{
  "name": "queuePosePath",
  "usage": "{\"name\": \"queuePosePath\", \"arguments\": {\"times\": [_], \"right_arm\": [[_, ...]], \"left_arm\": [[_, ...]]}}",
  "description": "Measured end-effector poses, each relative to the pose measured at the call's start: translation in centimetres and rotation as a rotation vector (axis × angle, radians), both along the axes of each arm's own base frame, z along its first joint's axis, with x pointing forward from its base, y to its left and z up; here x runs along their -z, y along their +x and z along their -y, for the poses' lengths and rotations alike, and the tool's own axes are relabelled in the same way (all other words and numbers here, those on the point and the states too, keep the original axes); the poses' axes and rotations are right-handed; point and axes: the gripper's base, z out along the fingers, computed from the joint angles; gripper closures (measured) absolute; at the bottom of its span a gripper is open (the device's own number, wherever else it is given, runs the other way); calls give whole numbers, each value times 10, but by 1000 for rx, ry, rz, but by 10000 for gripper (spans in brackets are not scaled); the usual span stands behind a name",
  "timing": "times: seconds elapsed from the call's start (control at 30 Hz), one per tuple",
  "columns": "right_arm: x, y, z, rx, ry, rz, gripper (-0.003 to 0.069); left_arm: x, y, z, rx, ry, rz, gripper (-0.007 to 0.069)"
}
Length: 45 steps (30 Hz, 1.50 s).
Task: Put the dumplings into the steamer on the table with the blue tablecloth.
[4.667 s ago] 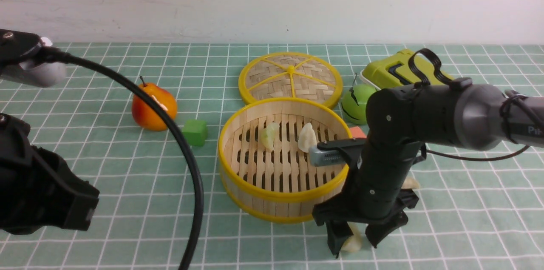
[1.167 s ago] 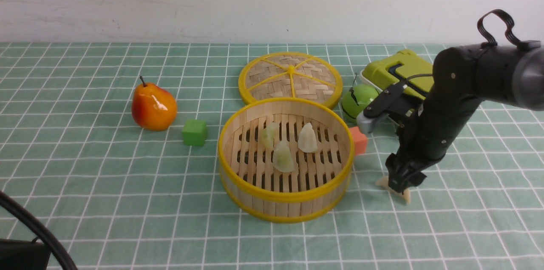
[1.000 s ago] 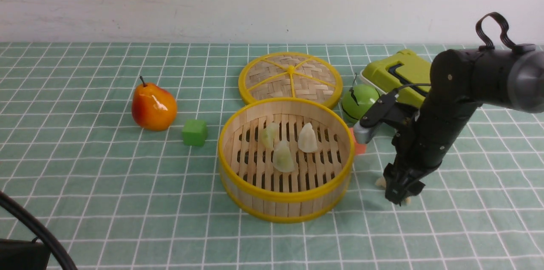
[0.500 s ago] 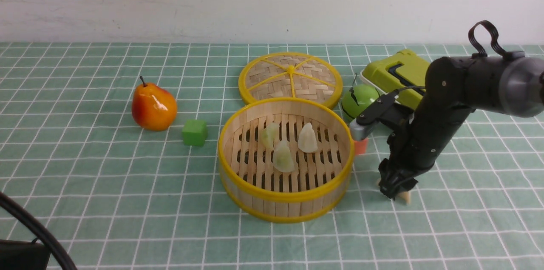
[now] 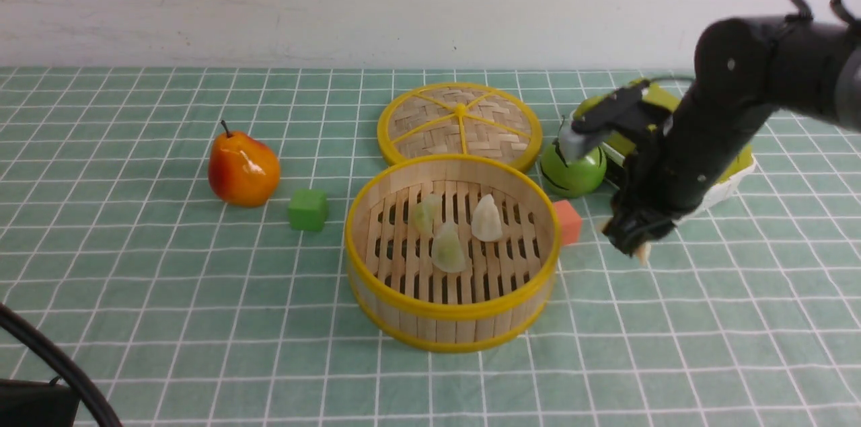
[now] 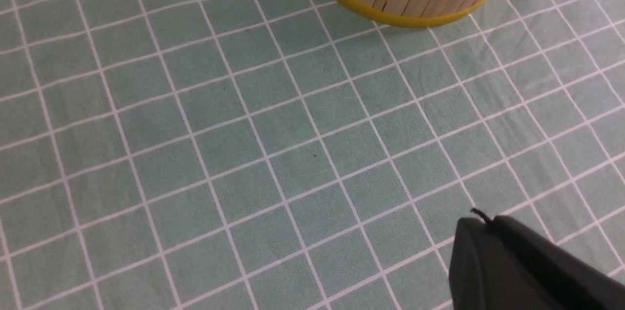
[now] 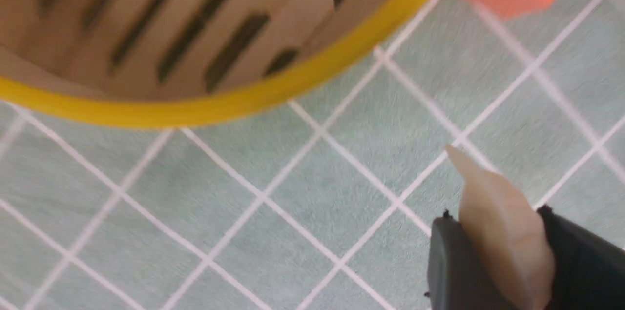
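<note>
The right gripper (image 7: 493,212) has its jaws parted only by the width of the pale dumpling (image 7: 508,237) pinched between them, above the cloth (image 5: 646,360), with the steamer (image 5: 452,309), holding three dumplings (image 5: 448,249), to its left, near it.

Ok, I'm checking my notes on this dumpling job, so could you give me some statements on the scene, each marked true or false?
1. The right gripper holds a dumpling. True.
2. The steamer has its lid on. False: the lid lies behind it on the cloth.
3. Three dumplings lie in the steamer. True.
4. The pear stands right of the steamer. False: it is to the left.
5. The orange cube is inside the steamer. False: it is outside, on the right.
</note>
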Motion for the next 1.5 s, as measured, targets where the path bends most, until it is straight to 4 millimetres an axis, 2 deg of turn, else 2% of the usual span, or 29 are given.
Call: {"name": "queuePosePath", "arguments": {"times": [0.03, 0.1, 0.17, 0.23, 0.37, 0.4, 0.43, 0.47, 0.5, 0.63, 0.77, 0.8, 0.83, 0.93, 1.0, 1.07, 1.1, 1.13, 1.17, 1.23, 1.3, 1.43, 1.47, 1.5], "right_arm": [[-12, -2, -8, -4, 19, 17, 457], [-38, -9, -36, -18, 92, 56, 457], [-44, -14, -60, -34, 134, 69, 457], [-39, -14, -76, -39, 157, 75, 457], [-6, -4, -99, -12, 168, 54, 457], [5, 1, -102, 7, 168, 48, 457], [7, 2, -102, 8, 166, 46, 457], [27, 8, -105, 37, 158, 23, 457], [37, 11, -106, 52, 150, 11, 457], [59, 16, -106, 100, 123, -28, 440], [63, 19, -105, 132, 105, -20, 324], [60, 18, -104, 135, 106, -15, 272], [58, 18, -103, 134, 104, -15, 251], [34, 12, -101, 128, 98, -32, 179], [18, 8, -99, 124, 103, -26, 172], [-12, -3, -94, 118, 124, -11, 184], [-35, -13, -90, 112, 150, 4, 210], [-48, -21, -87, 105, 166, 10, 231], [-72, -34, -82, 89, 204, 37, 277], [-96, -52, -75, 65, 255, 69, 341], [-122, -79, -64, 31, 313, 123, 442], [-148, -121, -45, 5, 418, 229, 596], [-149, -131, -40, 1, 440, 253, 628], [-158, -149, -30, -3, 482, 315, 665]], "left_arm": [[0, 0, 0, 0, -2, 3, 621], [-2, 1, 1, -1, -12, 21, 621], [-3, 2, 1, -1, -18, 33, 619], [-3, 2, 1, -1, -24, 41, 617], [-3, 2, 1, -1, -22, 39, 615], [-2, 2, 1, -1, -17, 30, 613], [-2, 2, 1, -1, -17, 30, 613], [-1, 1, 0, 0, -8, 12, 610], [0, 0, 0, 0, -3, 3, 610], [2, -1, -1, 1, 11, -21, 608], [2, -2, -1, 1, 14, -27, 605], [2, -2, -1, 1, 14, -27, 603], [2, -2, -1, 1, 14, -27, 603], [2, -2, -1, 3, 7, -26, 600], [1, -3, -1, 4, -4, -18, 599], [2, -6, -1, 7, -25, -2, 596], [4, -11, -3, 10, -55, 24, 596], [6, -14, -4, 11, -73, 38, 596], [12, -19, -5, 13, -101, 66, 594], [19, -24, -7, 12, -139, 98, 593], [29, -28, -9, 2, -195, 143, 589], [36, -31, -11, -20, -269, 222, 586], [36, -31, -12, -24, -286, 243, 586], [35, -31, -12, -26, -298, 261, 586]]}}
